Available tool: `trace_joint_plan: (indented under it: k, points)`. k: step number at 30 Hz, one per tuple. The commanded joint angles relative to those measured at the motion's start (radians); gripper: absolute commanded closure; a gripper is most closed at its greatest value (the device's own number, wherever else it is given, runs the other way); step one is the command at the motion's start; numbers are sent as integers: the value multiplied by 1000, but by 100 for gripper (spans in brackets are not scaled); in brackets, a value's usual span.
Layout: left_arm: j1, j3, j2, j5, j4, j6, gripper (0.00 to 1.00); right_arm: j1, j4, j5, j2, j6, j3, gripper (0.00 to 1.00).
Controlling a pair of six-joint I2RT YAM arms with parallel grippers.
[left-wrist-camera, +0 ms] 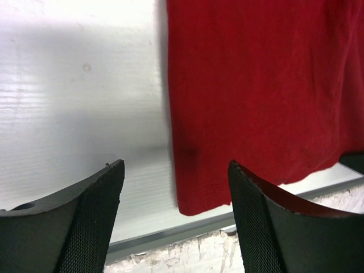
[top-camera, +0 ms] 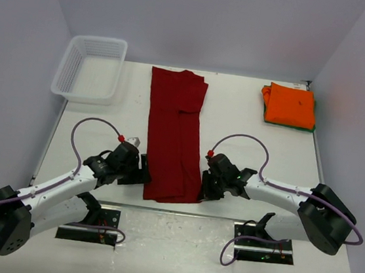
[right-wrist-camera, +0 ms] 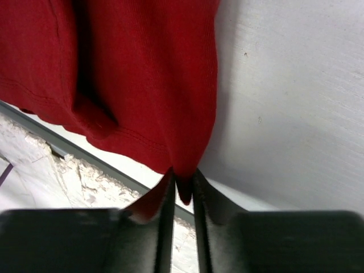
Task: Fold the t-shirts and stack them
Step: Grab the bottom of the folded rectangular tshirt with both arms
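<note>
White bench — a red shirt lies along its middle as a long strip.
The right gripper pinches the shirt's near corner; the left gripper gapes wide, empty, over the other — an orange shirt far right.

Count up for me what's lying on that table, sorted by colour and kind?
1 dark red t-shirt, laid out long
1 orange t-shirt, folded
1 green t-shirt, only an edge showing under the orange one
1 white mesh basket
Total: 4
</note>
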Motion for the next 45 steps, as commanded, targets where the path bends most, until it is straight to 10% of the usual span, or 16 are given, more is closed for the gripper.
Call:
trace_joint_plan:
  k: [1,6,28,37,45]
  points:
    - [-26,-10,12,58,12,-43,25,-4,24,3,12,-11,26,85]
    - [-42,-18,22,87,20,-69,23,-4,41,-9,19,-9,21,99]
    - [-212,-64,100,63,70,-205,48,-7,49,-12,7,-17,-2,100]
    - [-213,-72,45,49,26,-219,100,-10,32,-1,10,-29,6,100]
    - [-218,-56,2,67,0,-185,100,-10,-41,28,-47,-92,49,100]
